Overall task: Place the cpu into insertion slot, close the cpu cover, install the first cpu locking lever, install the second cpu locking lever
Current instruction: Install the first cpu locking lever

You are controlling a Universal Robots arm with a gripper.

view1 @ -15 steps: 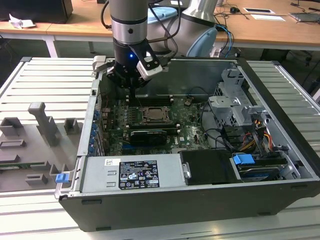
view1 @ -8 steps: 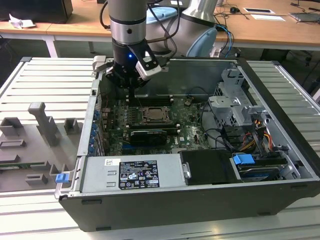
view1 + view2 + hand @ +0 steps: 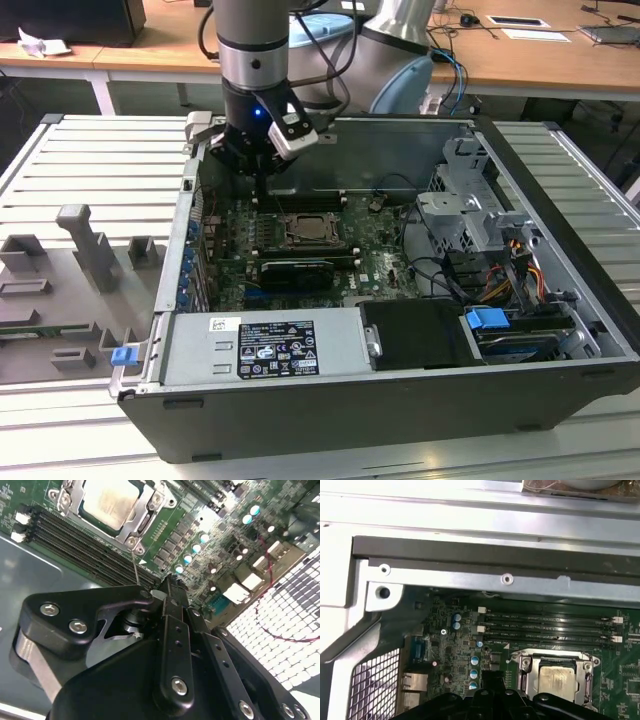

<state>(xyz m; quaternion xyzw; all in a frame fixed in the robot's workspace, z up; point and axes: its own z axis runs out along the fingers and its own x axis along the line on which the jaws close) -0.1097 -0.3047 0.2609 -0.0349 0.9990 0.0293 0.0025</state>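
While the exterior view shows the whole open computer case (image 3: 560, 300), both wrist views show the shiny square cpu (image 3: 111, 500) sitting in its metal-rimmed insertion slot (image 3: 131, 541). The black pincer (image 3: 170, 587) is clenched and holds nothing, at 10 o'clock from the slot in the exterior view.

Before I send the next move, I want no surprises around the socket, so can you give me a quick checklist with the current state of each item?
1. cpu seated flat in the insertion slot: ok.
2. cpu cover lying down around the chip: ok.
3. Locking levers latched: cannot tell; one thin lever rod runs from the socket toward the hand.
4. Hand off the cpu, beside the socket: ok.
5. Hand clear of the memory slots: cannot tell; its tip sits right at their end.
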